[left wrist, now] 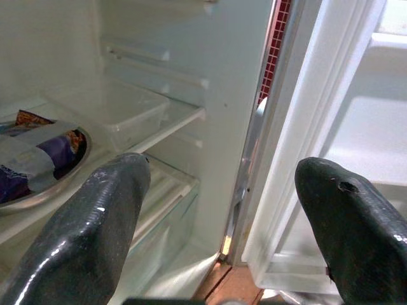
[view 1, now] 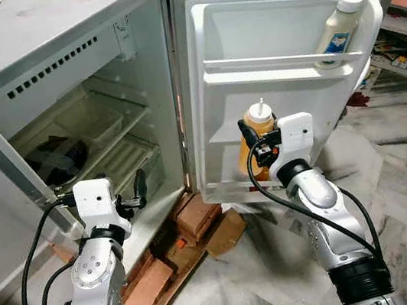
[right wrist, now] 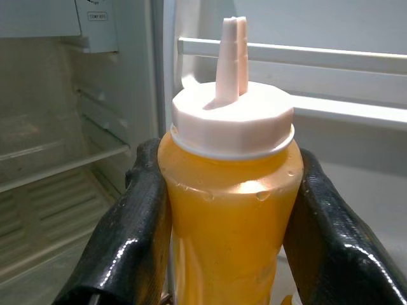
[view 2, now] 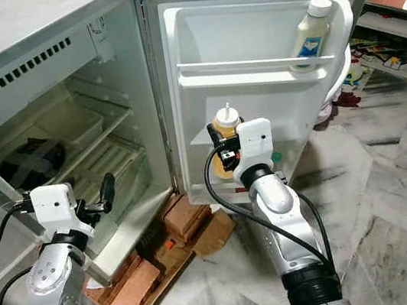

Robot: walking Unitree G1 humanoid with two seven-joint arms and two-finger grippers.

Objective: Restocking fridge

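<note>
Little writing can be read anywhere. The white bottle (view 1: 339, 29) in the door shelf carries a blue label, too small to make out. A small sticker (right wrist: 96, 15) inside the fridge reads "TEMP REG".

The two eye views look down from the head, facing the open fridge (view 1: 61, 82) at ten o'clock and its door (view 1: 279, 40) at one o'clock, from near enough that both arms reach into frame. They share almost the whole scene, slightly offset. The left wrist view looks along the left gripper (left wrist: 222, 216) into the fridge at the hinge edge. The right wrist view sits very close behind the bottle (right wrist: 229, 190) in the right gripper (right wrist: 226, 229), facing the door; it shares shelves with the left.
</note>
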